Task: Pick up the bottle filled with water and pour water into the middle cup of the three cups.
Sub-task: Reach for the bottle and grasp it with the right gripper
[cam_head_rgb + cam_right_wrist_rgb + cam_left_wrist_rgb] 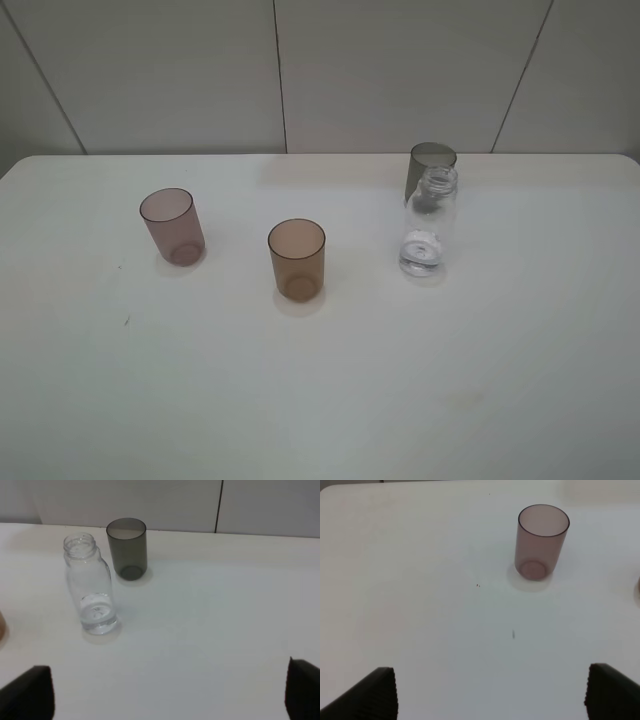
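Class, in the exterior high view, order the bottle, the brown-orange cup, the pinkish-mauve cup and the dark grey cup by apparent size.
1. The bottle, tallest.
2. The brown-orange cup and pinkish-mauve cup: alike, not ranked; the brown-orange one is nearer.
The dark grey cup: farthest and partly hidden behind the bottle, so unsure.

No text, label, brand, number or sign is showing legibly in any view. The bottle [428, 225] is presenting bare clear plastic. The pinkish-mauve cup [172, 226], the middle cup [297, 260] and the dark grey cup [430, 160] are presenting plain walls. The surface [300, 400] is carrying only small dark specks [126, 321], which are not reading as characters.
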Controlling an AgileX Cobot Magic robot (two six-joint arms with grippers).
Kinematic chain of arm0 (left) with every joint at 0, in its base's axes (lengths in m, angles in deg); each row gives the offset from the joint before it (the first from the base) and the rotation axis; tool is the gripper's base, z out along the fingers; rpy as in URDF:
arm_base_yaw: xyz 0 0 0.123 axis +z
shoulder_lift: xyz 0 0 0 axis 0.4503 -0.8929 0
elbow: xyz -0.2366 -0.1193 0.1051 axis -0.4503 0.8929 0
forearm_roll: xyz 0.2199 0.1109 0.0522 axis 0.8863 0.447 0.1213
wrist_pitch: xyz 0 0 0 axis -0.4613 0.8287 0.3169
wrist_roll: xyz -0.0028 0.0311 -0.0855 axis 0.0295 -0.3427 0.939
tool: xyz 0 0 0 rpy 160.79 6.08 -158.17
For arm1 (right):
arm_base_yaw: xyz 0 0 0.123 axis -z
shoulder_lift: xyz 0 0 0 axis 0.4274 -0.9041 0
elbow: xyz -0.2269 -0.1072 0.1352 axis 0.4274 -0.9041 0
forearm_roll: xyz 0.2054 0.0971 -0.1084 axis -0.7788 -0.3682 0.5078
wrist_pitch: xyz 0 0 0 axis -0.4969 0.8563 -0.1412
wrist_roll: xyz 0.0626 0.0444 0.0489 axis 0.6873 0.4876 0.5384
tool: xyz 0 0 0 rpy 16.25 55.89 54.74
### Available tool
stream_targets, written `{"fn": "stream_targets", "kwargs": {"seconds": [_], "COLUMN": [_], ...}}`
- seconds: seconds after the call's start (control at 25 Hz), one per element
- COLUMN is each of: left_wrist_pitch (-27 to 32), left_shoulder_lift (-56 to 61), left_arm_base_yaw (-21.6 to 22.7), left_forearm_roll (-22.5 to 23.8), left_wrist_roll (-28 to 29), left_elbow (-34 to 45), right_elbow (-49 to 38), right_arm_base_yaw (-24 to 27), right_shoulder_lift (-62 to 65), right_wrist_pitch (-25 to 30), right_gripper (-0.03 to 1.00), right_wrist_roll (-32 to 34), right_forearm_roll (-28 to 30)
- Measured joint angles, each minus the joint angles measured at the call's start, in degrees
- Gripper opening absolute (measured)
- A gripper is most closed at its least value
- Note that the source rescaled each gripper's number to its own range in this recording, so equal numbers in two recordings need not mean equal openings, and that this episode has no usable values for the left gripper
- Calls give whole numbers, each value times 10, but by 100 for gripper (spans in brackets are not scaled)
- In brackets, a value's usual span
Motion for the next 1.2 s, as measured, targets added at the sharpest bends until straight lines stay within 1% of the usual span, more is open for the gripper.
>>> {"fn": "stream_targets", "kwargs": {"seconds": [1.2], "left_wrist_pitch": [0], "left_shoulder_lift": [0], "left_arm_base_yaw": [0], "left_forearm_roll": [0], "left_wrist_roll": [0], "left_elbow": [0], "right_elbow": [0], "right_arm_base_yaw": [0], "right_shoulder_lift": [0], "right_wrist_pitch": [0], "right_gripper": [100], "right_wrist_roll": [0], "right_forearm_roll": [0]}}
